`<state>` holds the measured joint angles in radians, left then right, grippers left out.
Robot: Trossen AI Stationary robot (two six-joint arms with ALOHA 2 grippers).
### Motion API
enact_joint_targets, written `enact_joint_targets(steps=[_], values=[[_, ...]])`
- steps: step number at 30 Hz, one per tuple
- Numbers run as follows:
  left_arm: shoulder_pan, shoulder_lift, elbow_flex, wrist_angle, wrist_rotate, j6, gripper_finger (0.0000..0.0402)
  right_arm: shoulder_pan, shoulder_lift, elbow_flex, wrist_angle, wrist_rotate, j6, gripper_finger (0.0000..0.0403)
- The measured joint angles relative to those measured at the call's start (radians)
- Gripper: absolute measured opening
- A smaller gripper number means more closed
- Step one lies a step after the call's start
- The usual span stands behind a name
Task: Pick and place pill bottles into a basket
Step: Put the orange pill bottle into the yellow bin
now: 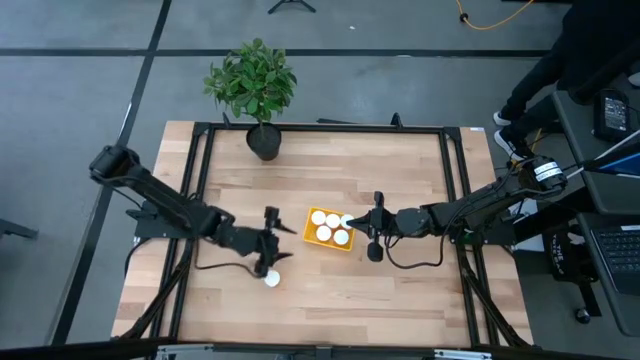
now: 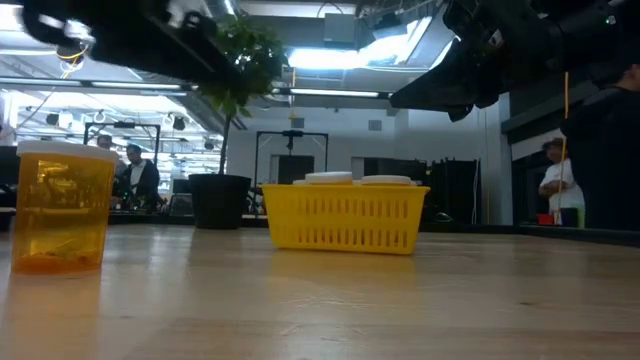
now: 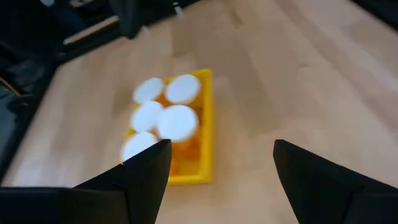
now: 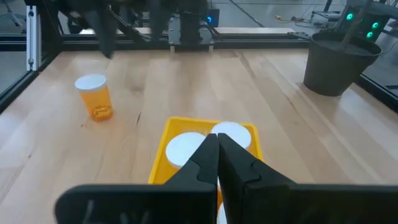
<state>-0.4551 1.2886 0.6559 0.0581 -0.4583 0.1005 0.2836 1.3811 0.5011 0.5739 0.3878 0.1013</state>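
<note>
The left gripper (image 1: 268,238), jaws wide and empty, hangs nearest the last upright white-capped translucent orange pill bottle (image 1: 271,277), seemingly just beside and toward the table's back edge, while the shut right gripper (image 1: 352,222) hovers over the square yellow basket (image 1: 312,217).

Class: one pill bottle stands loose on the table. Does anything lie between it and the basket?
Nothing on the table does. The bottle stands alone on bare wood, and the basket is nearby. Only the open left gripper hangs above that stretch.
</note>
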Motion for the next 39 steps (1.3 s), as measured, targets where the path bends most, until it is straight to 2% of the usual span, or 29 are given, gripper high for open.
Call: enact_joint_targets(steps=[5,10,12,16,20,25,39], values=[[-0.111,-0.007,0.003,-0.053,-0.033,-0.12,0.0278,0.0,0.0,0.0,0.0,0.0,-0.001,0.0004],[-0.195,-0.007,0.089,-0.273,-0.109,-0.254,0.0278,0.0,0.0,0.0,0.001,0.0,0.005,0.0004],[-0.218,-0.007,0.131,-0.374,-0.107,-0.324,0.0278,0.0,0.0,0.0,0.004,0.0,0.02,0.0004],[-0.257,-0.007,0.179,-0.453,-0.065,-0.433,0.0278,0.0,0.0,0.0,0.003,0.0,0.028,0.0004],[-0.286,-0.007,0.187,-0.46,-0.015,-0.49,0.0278,0.0,0.0,0.0,0.004,0.0,0.028,0.0004],[-0.309,-0.001,0.187,-0.483,-0.011,-0.588,0.0278,0.0,0.0,0.0,0.004,0.0,0.025,0.0004],[-0.316,0.144,0.187,-0.48,0.009,-0.674,0.0278,0.0,0.0,0.0,0.004,0.0,0.052,0.0004]])
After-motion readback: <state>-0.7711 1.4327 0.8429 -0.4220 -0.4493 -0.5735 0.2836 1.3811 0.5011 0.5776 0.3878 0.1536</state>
